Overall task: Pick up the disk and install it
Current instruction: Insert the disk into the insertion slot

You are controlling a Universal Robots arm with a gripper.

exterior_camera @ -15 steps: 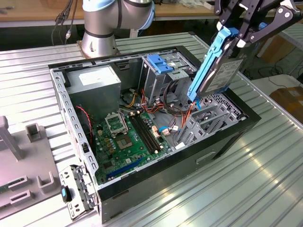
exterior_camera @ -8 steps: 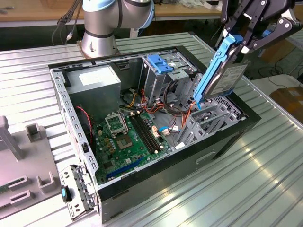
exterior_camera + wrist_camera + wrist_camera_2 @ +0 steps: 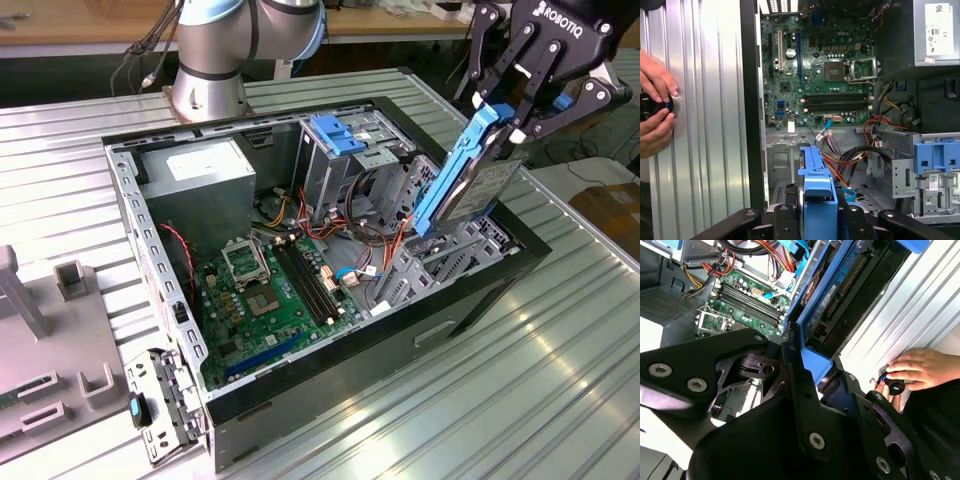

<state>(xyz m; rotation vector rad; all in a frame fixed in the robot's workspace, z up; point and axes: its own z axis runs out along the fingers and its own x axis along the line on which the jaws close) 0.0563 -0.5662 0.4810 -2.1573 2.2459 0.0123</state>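
The disk (image 3: pixel 478 182), a dark hard drive in a bright blue carrier, hangs tilted over the open computer case's (image 3: pixel 520 262) right end in the exterior view. My gripper (image 3: pixel 527 118) is shut on its upper edge, black fingers either side of the blue frame. The disk's lower corner reaches down to the grey drive bay (image 3: pixel 425 270); I cannot tell whether it touches. In the second wrist view the disk (image 3: pixel 850 295) runs away from my fingers (image 3: pixel 800 385). The first wrist view shows its blue carrier edge (image 3: pixel 816 192) end-on between my fingers.
A green motherboard (image 3: pixel 280 295) lies on the case floor, with red and orange cables (image 3: pixel 375 235) by the bay. A grey cage with a light-blue top (image 3: pixel 340 140) stands at the back. A person's hands (image 3: pixel 655 107) hold a black knob beside the case.
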